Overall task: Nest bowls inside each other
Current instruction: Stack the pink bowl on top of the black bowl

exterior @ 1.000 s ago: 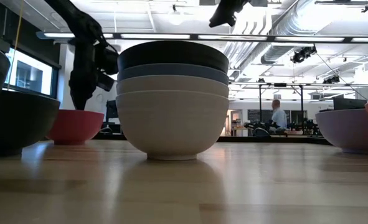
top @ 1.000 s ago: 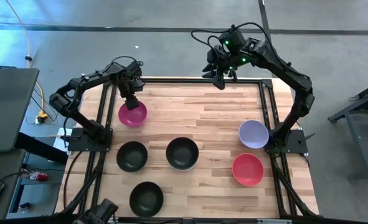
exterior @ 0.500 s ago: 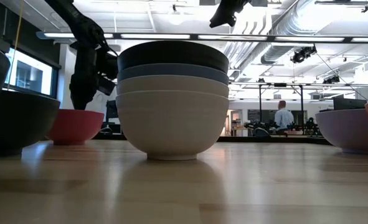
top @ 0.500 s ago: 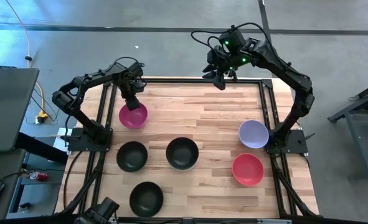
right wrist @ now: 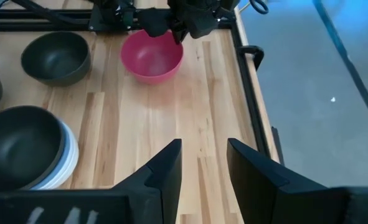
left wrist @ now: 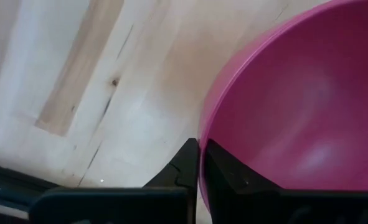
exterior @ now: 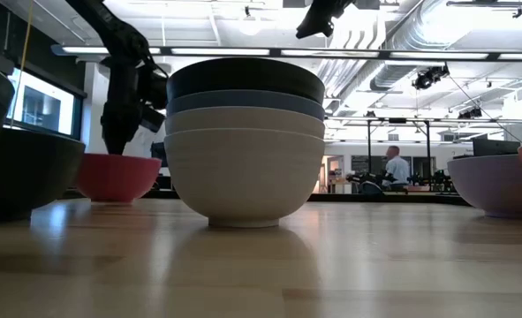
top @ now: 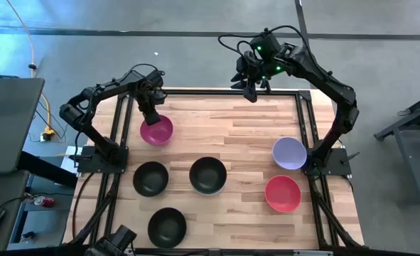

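Observation:
The magenta bowl (top: 156,131) sits at the table's far left, with my left gripper (top: 151,118) shut on its far rim and pointing down. A stack of nested bowls (exterior: 245,132) stands mid-table, a black one (top: 207,174) on top, over a blue one and two white ones. Two single black bowls (top: 151,178) (top: 167,227) rest on their bases near the left front. The lavender bowl (top: 289,153) and the red bowl (top: 283,193) stand at the right. My right gripper (right wrist: 202,168) hovers open high above the far edge, holding nothing. My left gripper pinches the magenta bowl's rim (left wrist: 200,144) on the bowl's far side, one finger (left wrist: 227,177) inside the bowl and the other (left wrist: 185,169) outside. The fingers come from above, pointing down. In the low view the bowl (exterior: 119,177) stands on the table.
A black frame rail (top: 224,92) runs along the table's far edge and down both sides. Bare wood (top: 245,135) lies between the magenta bowl and the lavender bowl. A person (exterior: 393,163) stands far off in the room behind.
The magenta bowl has shifted a little toward the table's right while my left gripper stays at its far rim. My right arm has kept still.

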Motion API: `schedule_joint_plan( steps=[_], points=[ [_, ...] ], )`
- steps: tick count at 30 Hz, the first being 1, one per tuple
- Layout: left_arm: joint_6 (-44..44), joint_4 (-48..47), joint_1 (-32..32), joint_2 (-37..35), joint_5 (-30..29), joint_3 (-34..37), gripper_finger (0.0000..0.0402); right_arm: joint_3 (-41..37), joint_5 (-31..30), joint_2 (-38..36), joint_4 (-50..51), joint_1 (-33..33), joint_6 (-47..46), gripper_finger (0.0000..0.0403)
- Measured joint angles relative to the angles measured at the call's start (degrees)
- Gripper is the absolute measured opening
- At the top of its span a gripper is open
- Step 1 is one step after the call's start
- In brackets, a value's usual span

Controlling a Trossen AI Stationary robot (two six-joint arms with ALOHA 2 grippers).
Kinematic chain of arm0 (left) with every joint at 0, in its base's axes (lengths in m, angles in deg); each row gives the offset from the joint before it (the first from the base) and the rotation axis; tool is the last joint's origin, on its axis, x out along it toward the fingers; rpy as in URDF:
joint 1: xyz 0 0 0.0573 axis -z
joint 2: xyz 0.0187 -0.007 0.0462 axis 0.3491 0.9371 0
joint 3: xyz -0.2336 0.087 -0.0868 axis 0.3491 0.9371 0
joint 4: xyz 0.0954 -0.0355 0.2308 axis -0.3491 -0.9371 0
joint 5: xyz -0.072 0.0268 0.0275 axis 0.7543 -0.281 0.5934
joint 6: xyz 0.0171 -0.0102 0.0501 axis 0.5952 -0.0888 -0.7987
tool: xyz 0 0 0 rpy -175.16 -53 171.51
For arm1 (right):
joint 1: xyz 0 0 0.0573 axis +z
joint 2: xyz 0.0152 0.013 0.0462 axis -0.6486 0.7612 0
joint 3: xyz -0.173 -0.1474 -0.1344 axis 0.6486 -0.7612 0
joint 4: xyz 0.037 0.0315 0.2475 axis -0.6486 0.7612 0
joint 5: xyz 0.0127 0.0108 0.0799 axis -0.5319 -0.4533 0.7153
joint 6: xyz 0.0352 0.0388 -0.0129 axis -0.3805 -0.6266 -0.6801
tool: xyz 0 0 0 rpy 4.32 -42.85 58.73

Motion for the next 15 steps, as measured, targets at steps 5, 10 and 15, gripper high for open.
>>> schedule_joint_plan(
  steps=[5, 10, 15],
  points=[
    [0.9, -5.3, 0.0, 0.0, 0.0, -5.2, 0.0002, 0.0, 0.0, 0.0, -1.0, -1.5, 0.0, 0.0119],
    [1.5, -9.5, 0.8, 0.0, 3.1, -11.2, 0.0001, 0.0, 0.0, 0.0, -0.9, -2.6, 0.0, 0.0119],
    [3.0, -11.9, 4.3, 0.0, 3.8, -16.4, 0.0001, 0.0, -0.1, 0.0, -0.8, -5.0, 0.5, 0.0119]
  ],
)
